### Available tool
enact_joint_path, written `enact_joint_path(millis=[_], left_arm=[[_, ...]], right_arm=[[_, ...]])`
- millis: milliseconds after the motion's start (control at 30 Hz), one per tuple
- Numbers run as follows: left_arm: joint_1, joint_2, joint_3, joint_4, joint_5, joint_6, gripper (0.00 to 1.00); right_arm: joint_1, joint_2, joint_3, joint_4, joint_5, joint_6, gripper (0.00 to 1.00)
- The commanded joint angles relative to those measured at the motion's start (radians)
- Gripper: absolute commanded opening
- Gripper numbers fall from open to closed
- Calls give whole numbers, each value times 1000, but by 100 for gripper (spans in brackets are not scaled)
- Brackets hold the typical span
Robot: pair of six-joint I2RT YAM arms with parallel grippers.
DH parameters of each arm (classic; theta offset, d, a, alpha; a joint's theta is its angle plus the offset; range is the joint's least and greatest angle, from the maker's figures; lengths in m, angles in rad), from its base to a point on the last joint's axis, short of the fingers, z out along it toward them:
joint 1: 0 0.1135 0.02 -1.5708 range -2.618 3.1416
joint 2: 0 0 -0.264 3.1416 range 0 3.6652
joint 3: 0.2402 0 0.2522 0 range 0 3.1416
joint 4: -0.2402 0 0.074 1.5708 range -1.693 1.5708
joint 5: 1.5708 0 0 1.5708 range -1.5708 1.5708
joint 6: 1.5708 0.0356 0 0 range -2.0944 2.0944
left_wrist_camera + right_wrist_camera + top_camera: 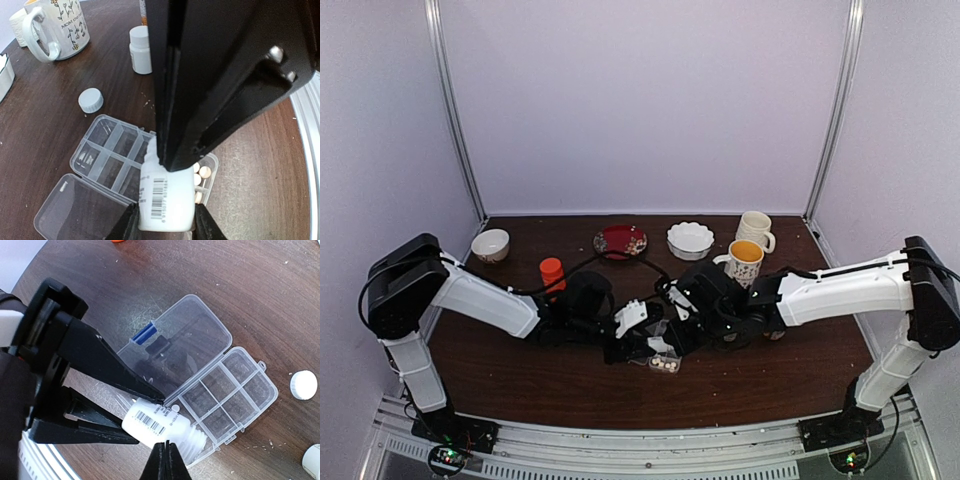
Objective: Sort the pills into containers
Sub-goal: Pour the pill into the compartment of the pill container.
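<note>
Cream pills [202, 173] in cell [214, 161], beside left claw [165, 222] gripping bottle [165, 195]

The top view looks down from high at the near edge, taking in the whole counter [520, 385] — far off. Both wrist views sit close above the open pill box [107, 150], facing each other across it and the white bottle [152, 422].

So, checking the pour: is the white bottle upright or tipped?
Tipped. The white bottle lies sideways in the left hand, its uncapped threaded neck pointing over the pill box edge.
</note>
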Motion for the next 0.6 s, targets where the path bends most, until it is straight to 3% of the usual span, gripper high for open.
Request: enact_joint_path(millis=[0,267,567], left_arm=[[-6,23,29,13,17,14,0],[-6,38,48,-7,17,18,0],[-7,46,58,-17,15,19,0]], right_arm=[[0,-38,-11,26,34,10,0],[0,58,1,10,34,18,0],[-12,-37,-7,18,65,11,0]])
